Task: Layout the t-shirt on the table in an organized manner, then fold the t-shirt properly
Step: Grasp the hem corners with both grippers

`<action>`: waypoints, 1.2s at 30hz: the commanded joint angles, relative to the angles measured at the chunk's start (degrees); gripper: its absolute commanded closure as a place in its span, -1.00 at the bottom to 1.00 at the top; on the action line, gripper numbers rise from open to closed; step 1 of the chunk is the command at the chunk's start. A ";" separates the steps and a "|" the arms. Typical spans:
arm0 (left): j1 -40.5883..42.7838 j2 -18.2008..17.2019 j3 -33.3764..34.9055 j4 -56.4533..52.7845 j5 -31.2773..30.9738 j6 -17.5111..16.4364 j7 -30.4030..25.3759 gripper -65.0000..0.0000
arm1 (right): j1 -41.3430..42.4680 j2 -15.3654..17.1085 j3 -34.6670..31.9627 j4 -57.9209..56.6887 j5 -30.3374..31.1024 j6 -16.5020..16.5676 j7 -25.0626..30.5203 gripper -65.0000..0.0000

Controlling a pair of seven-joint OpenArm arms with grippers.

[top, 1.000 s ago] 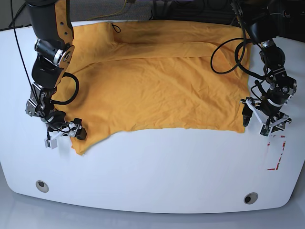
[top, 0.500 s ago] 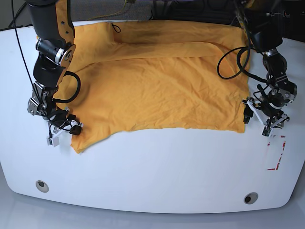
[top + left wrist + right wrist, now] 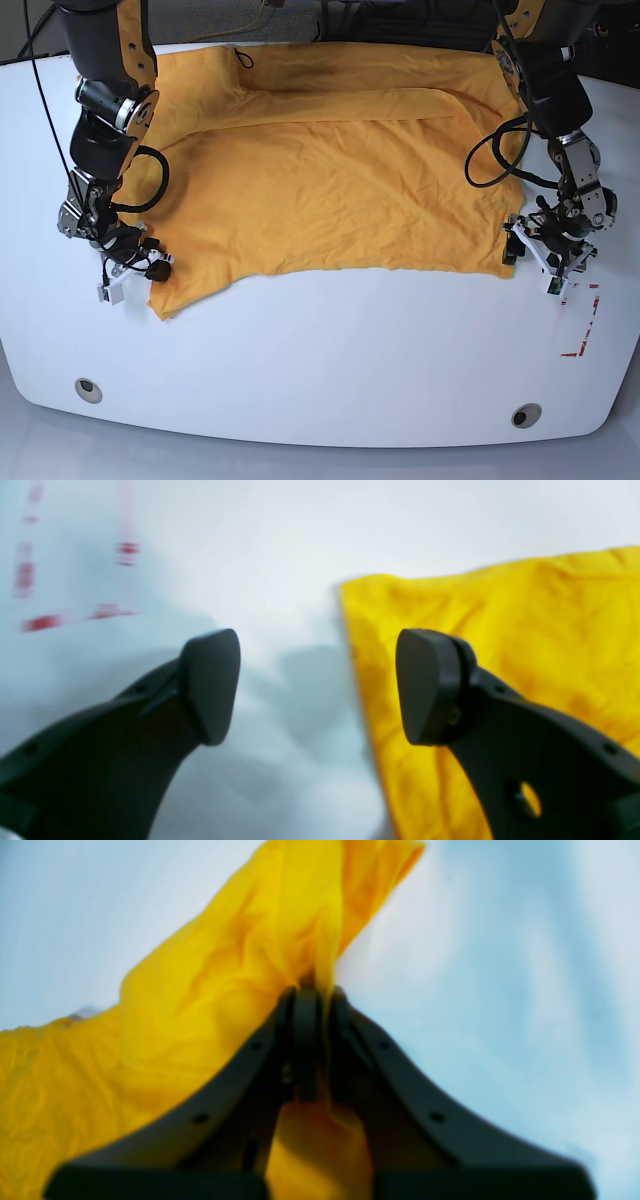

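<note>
The t-shirt [image 3: 330, 180] lies spread across the far half of the table [image 3: 330, 360], its near hem curving from one arm to the other, wrinkles running all through the fabric. Down at the base view's left, the right gripper [image 3: 150, 268] is low at the shirt's near corner, and the right wrist view makes it plain: the jaws are pressed together with a bunched fold of yellow cloth [image 3: 280, 940] pinched between them, the fabric rising in a peak from the tips. Over on the other side, the left gripper [image 3: 530, 258] sits right at the shirt's opposite near corner, jaws spread wide and holding nothing. In the left wrist view the left gripper [image 3: 320, 685] straddles the shirt's edge [image 3: 360, 690]: one fingertip [image 3: 430, 685] hangs over the yellow cloth, the other over bare white tabletop. The red tape outline [image 3: 585, 325] lies just beyond that gripper, blurred in the close view [image 3: 75, 620]. Two grey grommets [image 3: 88, 388] sit near the table's front edge.
</note>
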 commanded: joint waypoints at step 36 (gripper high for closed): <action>-2.05 -0.67 4.10 0.54 -5.53 -0.03 -1.30 -0.42 | -1.97 0.24 -0.04 10.55 -0.14 0.32 -4.20 0.88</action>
